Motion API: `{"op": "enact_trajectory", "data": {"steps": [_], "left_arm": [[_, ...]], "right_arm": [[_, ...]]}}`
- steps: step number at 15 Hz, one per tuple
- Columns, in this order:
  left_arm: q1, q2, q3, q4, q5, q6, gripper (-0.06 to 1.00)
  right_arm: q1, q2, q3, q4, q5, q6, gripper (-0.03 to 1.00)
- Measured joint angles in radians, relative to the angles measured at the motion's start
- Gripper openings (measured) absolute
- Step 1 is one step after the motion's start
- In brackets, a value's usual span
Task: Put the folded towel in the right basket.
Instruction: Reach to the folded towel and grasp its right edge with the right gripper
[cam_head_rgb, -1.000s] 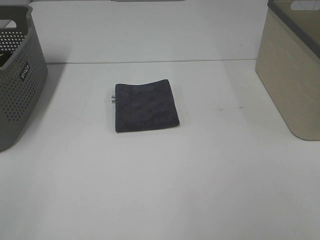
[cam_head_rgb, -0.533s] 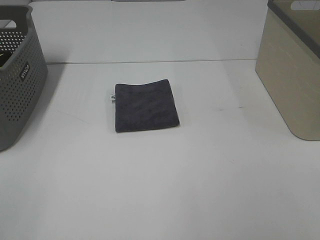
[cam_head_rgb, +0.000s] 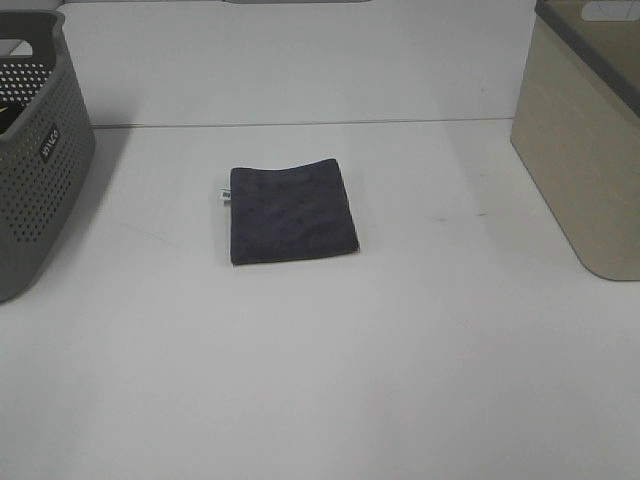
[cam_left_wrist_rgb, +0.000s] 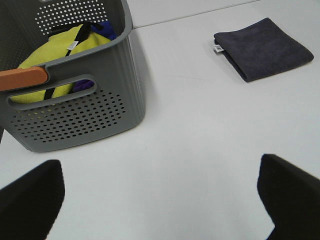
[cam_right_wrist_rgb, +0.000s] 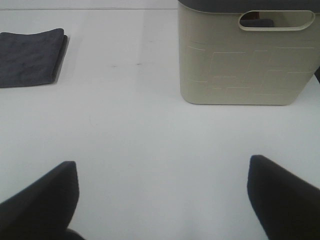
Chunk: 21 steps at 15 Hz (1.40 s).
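Note:
The folded dark grey towel lies flat on the white table, a little left of the middle in the high view. It also shows in the left wrist view and the right wrist view. The right basket is beige with a dark rim and stands at the table's right edge; it also shows in the right wrist view. My left gripper is open, far from the towel, beside the left basket. My right gripper is open, short of the beige basket. Neither gripper shows in the high view.
A grey perforated basket stands at the left edge; in the left wrist view it holds yellow and blue cloths. A white wall runs behind the table.

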Motion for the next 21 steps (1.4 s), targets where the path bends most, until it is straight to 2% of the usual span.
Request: {"op": "enact_trajectory", "data": {"steps": [15,19,21], "left_arm": [[0.0,0.0,0.0,0.0,0.0,0.0,0.99],[0.0,0.0,0.0,0.0,0.0,0.0,0.99],[0.0,0.0,0.0,0.0,0.0,0.0,0.99]], "right_arm": [[0.0,0.015,-0.009,0.0,-0.022,0.0,0.84],[0.0,0.289,-0.09,0.0,-0.326,0.0,0.81],[0.0,0.493,-0.178,0.0,-0.424,0.0,0.81]]}}
